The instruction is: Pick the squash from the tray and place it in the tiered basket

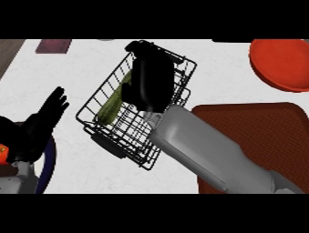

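Note:
The green squash (114, 103) lies slanted inside the black wire tiered basket (100, 134), along its left wall. My right hand (150, 78) hangs over the basket's middle, and its left edge meets the squash's upper end. Whether it holds the squash is hidden by its own dark bulk. The grey right forearm (207, 150) comes in from the lower right, across the corner of the dark red tray (271, 132), which shows nothing on its visible part. At the left edge my left hand (34, 124) rests open, fingers up.
A red plate (288, 63) sits at the back right, beyond the tray. At the lower left a blue-rimmed plate (48, 166) holds a red tomato (1, 154), partly behind my left hand. A small dark purple item (54, 46) lies at the back left.

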Controlling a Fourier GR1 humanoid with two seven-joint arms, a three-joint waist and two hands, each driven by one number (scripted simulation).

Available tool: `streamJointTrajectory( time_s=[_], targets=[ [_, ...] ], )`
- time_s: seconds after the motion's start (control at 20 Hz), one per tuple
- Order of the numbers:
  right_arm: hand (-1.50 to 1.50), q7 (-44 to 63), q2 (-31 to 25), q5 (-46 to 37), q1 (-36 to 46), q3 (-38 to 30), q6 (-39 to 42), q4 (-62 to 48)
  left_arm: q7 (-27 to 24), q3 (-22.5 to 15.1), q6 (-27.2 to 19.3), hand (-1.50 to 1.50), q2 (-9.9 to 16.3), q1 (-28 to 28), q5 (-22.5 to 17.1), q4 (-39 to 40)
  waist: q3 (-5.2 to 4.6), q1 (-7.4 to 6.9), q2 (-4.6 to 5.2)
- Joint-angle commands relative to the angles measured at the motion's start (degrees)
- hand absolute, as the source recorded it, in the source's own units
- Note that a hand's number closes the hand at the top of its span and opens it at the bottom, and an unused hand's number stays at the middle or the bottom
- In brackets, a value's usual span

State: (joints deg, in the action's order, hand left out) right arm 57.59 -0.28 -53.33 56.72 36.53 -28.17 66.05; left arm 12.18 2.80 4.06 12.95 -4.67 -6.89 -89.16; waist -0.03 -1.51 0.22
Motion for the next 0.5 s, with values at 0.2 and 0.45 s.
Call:
streamJointTrajectory(
  time_s=[0.2, 0.45],
  targets=[
    [-1.5, 5.9, 0.26, 3.59, 2.42, -2.17, -10.97, 1.72, 0.42, 2.12, 1.61, 0.0, 1.37, -0.86, -1.63, -0.13, 0.02, 0.17, -0.19],
    [-1.5, 1.49, 0.26, 7.46, -0.58, -7.01, -18.82, 4.87, 2.37, 0.58, -0.43, 0.0, -0.13, -1.47, -0.08, -1.62, 0.08, 0.4, -0.11]
  ],
)
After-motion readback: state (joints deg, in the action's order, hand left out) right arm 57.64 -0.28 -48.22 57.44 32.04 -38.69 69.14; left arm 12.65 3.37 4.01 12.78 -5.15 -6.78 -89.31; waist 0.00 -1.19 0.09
